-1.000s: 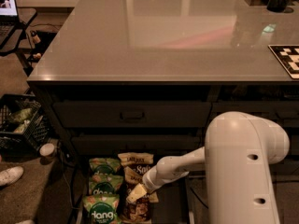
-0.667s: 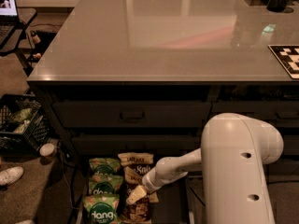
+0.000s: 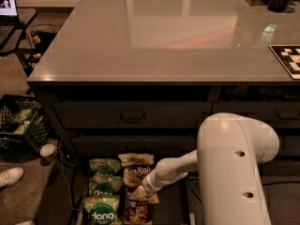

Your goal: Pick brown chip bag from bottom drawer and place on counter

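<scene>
The bottom drawer (image 3: 169, 206) is pulled open at the foot of the dark cabinet. A brown chip bag (image 3: 135, 166) with a cream top band and white lettering lies in it, with a second brown bag (image 3: 133, 209) just in front of it. My gripper (image 3: 140, 191) reaches down from the white arm (image 3: 234, 168) and sits on the brown bags, where the two meet. The glossy grey counter (image 3: 154, 36) spreads above the cabinet.
Three green "dang" bags (image 3: 103, 191) lie left of the brown ones. Closed drawer fronts with bar handles (image 3: 132, 115) are above. A black crate (image 3: 18, 125), a white cup (image 3: 47, 150) and a shoe (image 3: 9, 176) are on the floor at left. A checkerboard (image 3: 288, 60) lies at the counter's right edge.
The arm's large white link has shifted slightly left. The gripper stays at the brown bags in the drawer.
</scene>
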Controlling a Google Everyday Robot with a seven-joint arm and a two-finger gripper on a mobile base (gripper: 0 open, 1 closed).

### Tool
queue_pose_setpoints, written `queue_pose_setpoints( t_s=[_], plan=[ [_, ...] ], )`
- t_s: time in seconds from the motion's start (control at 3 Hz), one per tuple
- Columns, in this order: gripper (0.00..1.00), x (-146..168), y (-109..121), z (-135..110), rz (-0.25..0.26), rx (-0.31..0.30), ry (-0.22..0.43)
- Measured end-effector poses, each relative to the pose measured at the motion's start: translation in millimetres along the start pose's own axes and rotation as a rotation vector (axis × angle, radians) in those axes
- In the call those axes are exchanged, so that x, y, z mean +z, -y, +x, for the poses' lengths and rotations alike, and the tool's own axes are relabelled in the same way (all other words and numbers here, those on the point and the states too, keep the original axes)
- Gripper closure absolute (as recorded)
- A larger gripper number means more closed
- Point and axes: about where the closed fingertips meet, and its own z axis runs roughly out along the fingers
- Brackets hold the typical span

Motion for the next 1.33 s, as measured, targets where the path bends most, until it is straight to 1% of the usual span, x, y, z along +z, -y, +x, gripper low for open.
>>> queue_pose_setpoints(
  t_s=[0.67,1.0,1.33],
  plan=[
    [0.88,0.0,0.0,0.0,0.0,0.0,0.0],
    [1.0,-2.4,-5.0,-1.4,-0.011,-0.012,0.008],
    [1.0,-25.9,-17.3,-8.2,-0.045,-0.009,0.025]
  ],
)
